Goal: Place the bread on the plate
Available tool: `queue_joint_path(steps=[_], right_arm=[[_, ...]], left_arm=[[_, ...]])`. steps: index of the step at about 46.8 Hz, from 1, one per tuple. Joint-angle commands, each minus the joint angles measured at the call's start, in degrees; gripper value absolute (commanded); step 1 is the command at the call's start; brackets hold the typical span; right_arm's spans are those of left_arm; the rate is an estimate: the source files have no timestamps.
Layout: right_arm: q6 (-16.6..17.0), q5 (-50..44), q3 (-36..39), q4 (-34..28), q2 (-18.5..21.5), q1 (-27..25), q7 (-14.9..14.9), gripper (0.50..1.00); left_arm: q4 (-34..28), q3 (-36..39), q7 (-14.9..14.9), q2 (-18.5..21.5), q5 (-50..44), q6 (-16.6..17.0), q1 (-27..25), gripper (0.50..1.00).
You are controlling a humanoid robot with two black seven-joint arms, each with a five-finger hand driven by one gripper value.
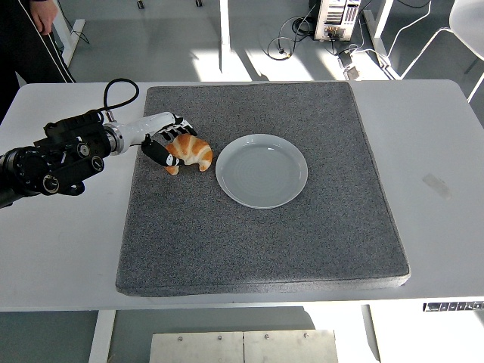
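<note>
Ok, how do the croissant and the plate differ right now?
The croissant is golden-brown and curved; the plate is white, round and larger. The left robot hand is closed around the croissant's left end; the plate sits untouched and empty. Both rest on the grey mat.

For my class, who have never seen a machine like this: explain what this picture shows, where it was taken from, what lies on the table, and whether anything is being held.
The picture comes from a camera high on a humanoid robot, looking down over its white table. A grey square mat covers most of the table. On the mat lie a golden-brown croissant-shaped bread and, just to its right, an empty pale round plate; the two are close but apart. The black arm entering from the left ends in the robot's left hand, whose fingers are curled around the bread's left end, which still rests on the mat. No right arm shows. At the top left stands part of a person in dark clothing.
</note>
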Motion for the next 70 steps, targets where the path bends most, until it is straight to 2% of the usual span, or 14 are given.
queue_joint_path(steps=[1, 2, 3, 6, 17, 25, 40, 48, 57, 70], right_arm=[[0.0, 0.0, 0.0, 0.0, 0.0, 0.0, 0.0, 1.0], [0.1, 0.0, 0.0, 0.0, 0.0, 0.0, 0.0, 1.0], [0.0, 0.0, 0.0, 0.0, 0.0, 0.0, 0.0, 1.0], [0.0, 0.0, 0.0, 0.0, 0.0, 0.0, 0.0, 1.0], [0.0, 0.0, 0.0, 0.0, 0.0, 0.0, 0.0, 1.0], [0.0, 0.0, 0.0, 0.0, 0.0, 0.0, 0.0, 1.0], [0.0, 0.0, 0.0, 0.1, 0.0, 0.0, 0.0, 1.0], [0.0, 0.0, 0.1, -0.1, 0.0, 0.0, 0.0, 1.0], [0.0, 0.0, 0.1, -0.1, 0.0, 0.1, 0.0, 1.0], [0.0, 0.0, 0.1, 0.0, 0.0, 0.3, 0.0, 1.0]], left_arm=[[0.0, -0.1, -0.3, 0.0, 0.0, 0.0, -0.6, 0.583], [0.0, -0.1, -0.4, 0.0, 0.0, 0.0, -0.7, 0.539], [0.0, -0.1, -0.4, 0.0, 0.0, 0.0, -0.8, 0.518], [0.0, -0.1, -0.4, 0.0, 0.0, 0.0, -0.9, 0.5], [0.0, 0.0, -2.2, -0.1, 0.1, 0.0, -1.4, 0.5], [-0.3, -0.4, -4.4, 0.2, -0.9, 0.0, -4.3, 0.5], [-5.0, -0.5, -5.2, 0.7, -1.2, -2.9, -9.8, 0.5], [-5.0, -0.4, -5.7, -0.3, -1.1, -3.9, -9.7, 0.5], [-4.8, -0.1, -6.4, -4.6, -0.8, -3.9, -8.8, 0.5], [-3.8, 1.9, -7.5, -7.1, -0.4, -4.0, -8.4, 0.5]])
